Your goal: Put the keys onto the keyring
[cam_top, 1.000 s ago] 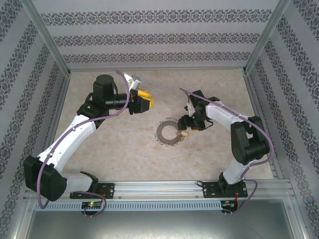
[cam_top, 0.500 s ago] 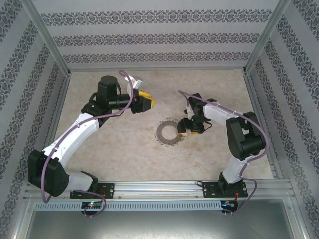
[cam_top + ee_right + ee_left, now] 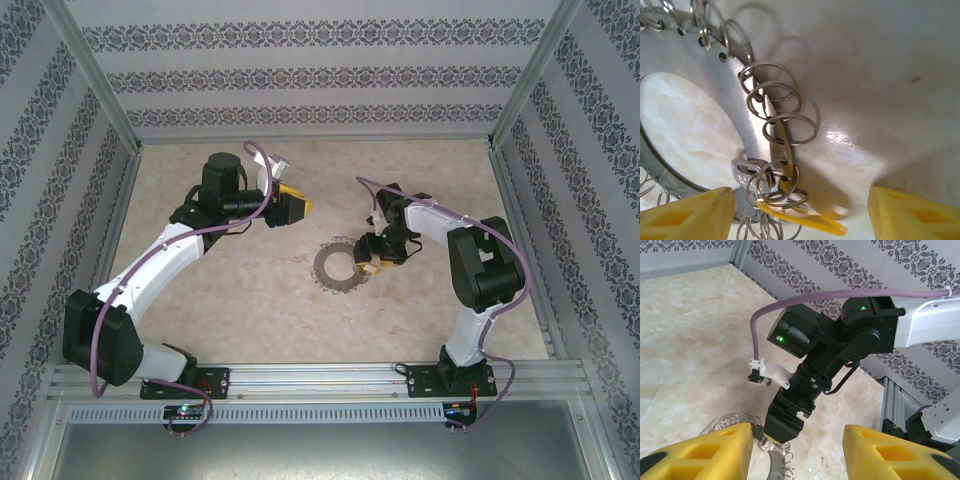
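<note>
Keyring [image 3: 337, 266] lies flat at the table's [image 3: 250, 300] centre, the key [image 3: 802, 219] among loops [image 3: 782, 112] on its rim. Right end effector [image 3: 369, 262] hovers released over it; left end effector [image 3: 296, 207], also released, hangs well apart

Shiny metal keyring [image 3: 710, 75], yellow plastic key [image 3: 805, 219], glossy tabletop [image 3: 890, 75]

Lab enclosure: aluminium frame [image 3: 320, 376], wallpapered walls [image 3: 300, 70]

key [image 3: 805, 221] at keyring [image 3: 690, 55] (right rim), on table [image 3: 250, 290]
</note>
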`<action>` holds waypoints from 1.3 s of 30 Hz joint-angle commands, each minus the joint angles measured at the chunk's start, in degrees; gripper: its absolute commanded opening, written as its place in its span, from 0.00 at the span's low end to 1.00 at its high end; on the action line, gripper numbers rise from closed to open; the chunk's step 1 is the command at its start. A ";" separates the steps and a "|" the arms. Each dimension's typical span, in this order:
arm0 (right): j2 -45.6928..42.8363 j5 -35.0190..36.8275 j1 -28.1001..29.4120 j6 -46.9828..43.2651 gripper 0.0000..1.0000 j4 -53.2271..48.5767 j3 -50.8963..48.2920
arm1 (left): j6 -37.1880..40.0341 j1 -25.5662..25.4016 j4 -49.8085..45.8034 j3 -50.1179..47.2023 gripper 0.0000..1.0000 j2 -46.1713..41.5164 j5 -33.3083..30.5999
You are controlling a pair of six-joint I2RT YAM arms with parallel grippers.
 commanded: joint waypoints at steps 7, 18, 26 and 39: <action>-2.19 -0.89 1.47 -2.82 0.62 -3.80 -1.30 | -2.16 1.24 4.07 -0.01 0.50 -0.93 -0.47; -1.36 -0.80 2.52 -3.93 0.33 -3.92 -0.92 | -2.77 1.33 3.54 -0.79 0.50 -2.35 -0.94; -0.01 -0.71 3.53 -4.41 0.27 -3.80 0.36 | -2.16 1.62 1.67 -0.57 0.51 -3.51 -1.32; 1.04 1.41 4.60 -4.89 0.26 -4.27 0.62 | -1.91 1.84 1.50 -0.33 0.51 -3.96 -1.31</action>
